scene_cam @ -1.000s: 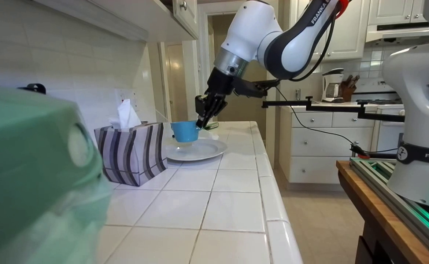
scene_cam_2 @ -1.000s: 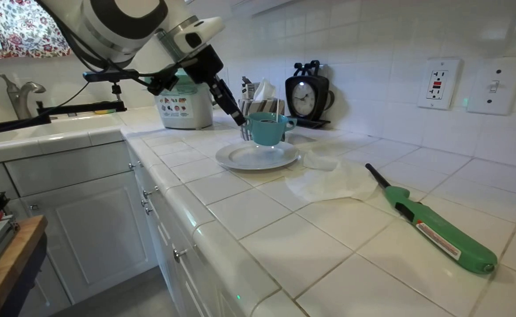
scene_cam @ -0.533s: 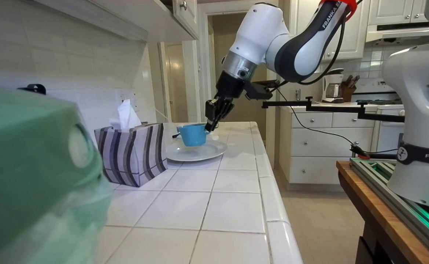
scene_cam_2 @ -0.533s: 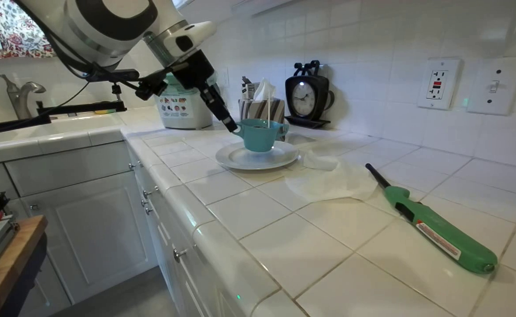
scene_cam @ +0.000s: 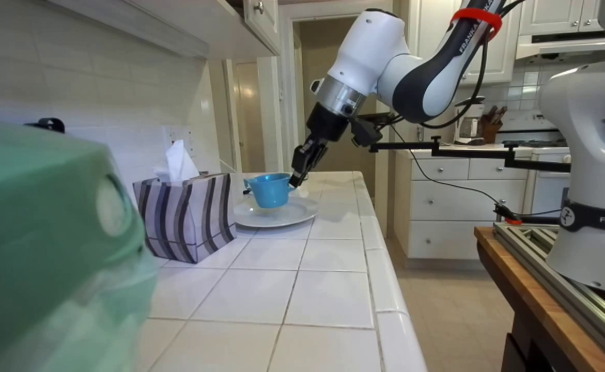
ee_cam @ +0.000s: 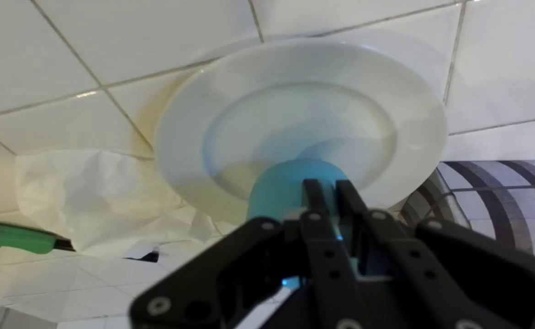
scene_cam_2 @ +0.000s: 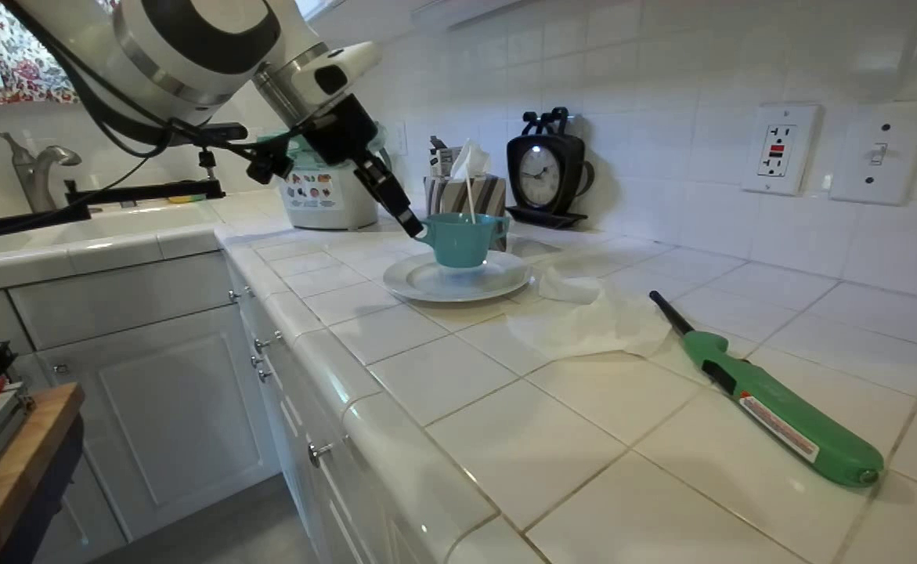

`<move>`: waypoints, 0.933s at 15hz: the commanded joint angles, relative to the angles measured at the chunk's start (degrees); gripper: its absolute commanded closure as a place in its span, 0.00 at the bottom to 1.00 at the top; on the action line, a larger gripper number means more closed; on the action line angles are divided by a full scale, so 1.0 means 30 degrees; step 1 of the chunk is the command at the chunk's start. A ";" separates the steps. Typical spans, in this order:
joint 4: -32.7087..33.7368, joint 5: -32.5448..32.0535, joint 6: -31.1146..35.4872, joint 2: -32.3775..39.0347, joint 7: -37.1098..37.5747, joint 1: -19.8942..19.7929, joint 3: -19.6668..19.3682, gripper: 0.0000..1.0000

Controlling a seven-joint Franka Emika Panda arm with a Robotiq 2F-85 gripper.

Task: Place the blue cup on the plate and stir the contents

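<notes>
Wrist view shows the pincer (ee_cam: 329,184) pinching the blue cup (ee_cam: 283,188) over the plate (ee_cam: 185,123)

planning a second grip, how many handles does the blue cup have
2: the gripped handle, partly hidden by the pincer, and the free handle, on the opposite side of the blue cup. No others show.

White tiled wall (scene_cam_2: 646,86), floral curtain (scene_cam_2: 27,63), white cabinets (scene_cam_2: 176,399), beige floor (scene_cam: 449,310), doorway (scene_cam: 344,155)
</notes>
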 commanded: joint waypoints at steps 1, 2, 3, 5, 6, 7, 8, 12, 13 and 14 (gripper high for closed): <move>-0.0185 -0.0811 0.1115 0.0310 0.0156 -0.0072 -0.0171 0.97; -0.0173 -0.0842 0.1254 0.0479 0.0144 -0.0070 -0.0181 0.97; -0.0215 -0.0771 0.1406 0.0628 0.0098 -0.0071 -0.0169 0.97; -0.0179 -0.0802 0.1684 0.0968 0.0125 -0.0064 -0.0221 0.97; -0.0144 -0.0816 0.1882 0.1165 0.0126 -0.0059 -0.0264 0.97; -0.0118 -0.0814 0.2045 0.1322 0.0135 -0.0040 -0.0320 0.97; -0.0057 -0.0880 0.2222 0.1461 0.0183 -0.0003 -0.0421 0.97; -0.0064 -0.0845 0.2623 0.1685 0.0086 0.0098 -0.0696 0.61; -0.0114 -0.0834 0.2692 0.1641 0.0033 0.0089 -0.0696 0.55; -0.0265 -0.0699 0.2637 0.1472 -0.0119 0.0015 -0.0554 0.47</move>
